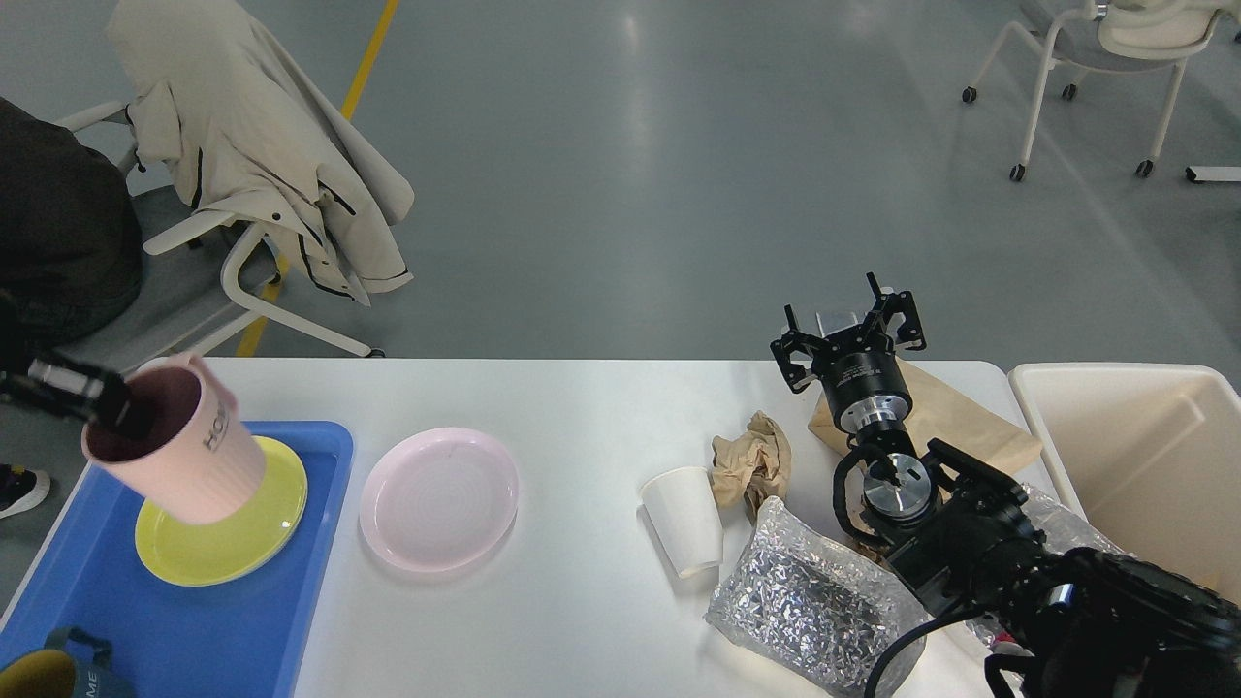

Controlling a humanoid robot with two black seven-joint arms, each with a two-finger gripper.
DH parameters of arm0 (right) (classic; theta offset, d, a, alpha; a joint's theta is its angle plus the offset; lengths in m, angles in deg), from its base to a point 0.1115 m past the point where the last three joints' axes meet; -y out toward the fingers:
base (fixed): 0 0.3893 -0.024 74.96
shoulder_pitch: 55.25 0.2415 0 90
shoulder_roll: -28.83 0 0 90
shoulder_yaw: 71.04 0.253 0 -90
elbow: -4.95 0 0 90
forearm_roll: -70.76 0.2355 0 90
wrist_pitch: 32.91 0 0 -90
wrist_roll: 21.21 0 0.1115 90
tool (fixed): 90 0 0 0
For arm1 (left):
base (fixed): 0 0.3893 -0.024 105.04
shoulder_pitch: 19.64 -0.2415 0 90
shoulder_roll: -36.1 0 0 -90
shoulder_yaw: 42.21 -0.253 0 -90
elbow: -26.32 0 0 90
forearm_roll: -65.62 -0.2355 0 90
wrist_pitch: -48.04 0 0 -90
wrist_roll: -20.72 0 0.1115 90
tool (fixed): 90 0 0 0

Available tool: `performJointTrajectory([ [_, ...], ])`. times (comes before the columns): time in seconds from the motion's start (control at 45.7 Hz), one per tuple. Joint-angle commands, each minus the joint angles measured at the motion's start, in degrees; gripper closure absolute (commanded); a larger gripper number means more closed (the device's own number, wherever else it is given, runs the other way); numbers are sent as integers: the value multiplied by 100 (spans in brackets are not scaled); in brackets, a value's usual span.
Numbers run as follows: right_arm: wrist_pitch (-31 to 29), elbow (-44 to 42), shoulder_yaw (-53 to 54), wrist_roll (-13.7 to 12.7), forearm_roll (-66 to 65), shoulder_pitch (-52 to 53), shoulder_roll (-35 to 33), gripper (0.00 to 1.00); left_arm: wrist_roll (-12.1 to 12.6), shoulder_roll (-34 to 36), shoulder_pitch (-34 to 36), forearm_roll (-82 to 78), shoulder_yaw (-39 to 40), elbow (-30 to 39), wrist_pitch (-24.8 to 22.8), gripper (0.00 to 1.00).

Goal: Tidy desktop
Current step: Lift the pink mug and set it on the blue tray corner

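The white desktop (582, 407) carries a pink plate (438, 497), a white paper cup (684, 519) lying tilted, a crumpled brown paper ball (751, 458), a flat brown paper bag (955, 417) and a silver foil bag (814, 603). My left gripper (121, 415) is shut on the rim of a pink cup (179, 446), held tilted above the yellow plate (228, 543) in the blue tray (194, 630). My right gripper (848, 325) is open and empty above the table's far edge, over the brown bag.
A cream bin (1134, 456) stands at the table's right end. A dark mug (58, 669) sits in the tray's near corner. A chair with a beige coat (252, 145) stands behind the table's left side.
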Motion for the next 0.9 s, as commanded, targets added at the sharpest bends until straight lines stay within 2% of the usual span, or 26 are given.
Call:
performJointTrajectory([
  [0.0,0,3,0,2,0,0,0,0,51,103,-1806,-434,113,-305,1407,100],
  [0.066,0,3,0,2,0,0,0,0,86,-125,-2668,-435,315,-429,1934,100],
  [0.131,0,3,0,2,0,0,0,0,147,-415,-3398,-443,561,-534,2269,100],
  [0.241,0,3,0,2,0,0,0,0,297,-583,-4181,-470,659,-587,2735,100],
  [0.35,0,3,0,-6,0,0,0,0,437,-776,-4577,-478,659,-718,3052,100],
  [0.547,0,3,0,2,0,0,0,0,438,-996,-5052,-478,650,-1176,3272,100],
  [0.701,0,3,0,2,0,0,0,0,420,-1058,-5079,-478,641,-1317,3290,99],
  [0.744,0,3,0,-6,0,0,0,0,420,-1058,-5079,-478,641,-1317,3290,95],
  [0.788,0,3,0,2,0,0,9,0,420,-1058,-5079,-478,641,-1317,3290,87],
  [0.876,0,3,0,-6,0,0,0,0,385,-1058,-5070,-461,685,-1308,3237,62],
])
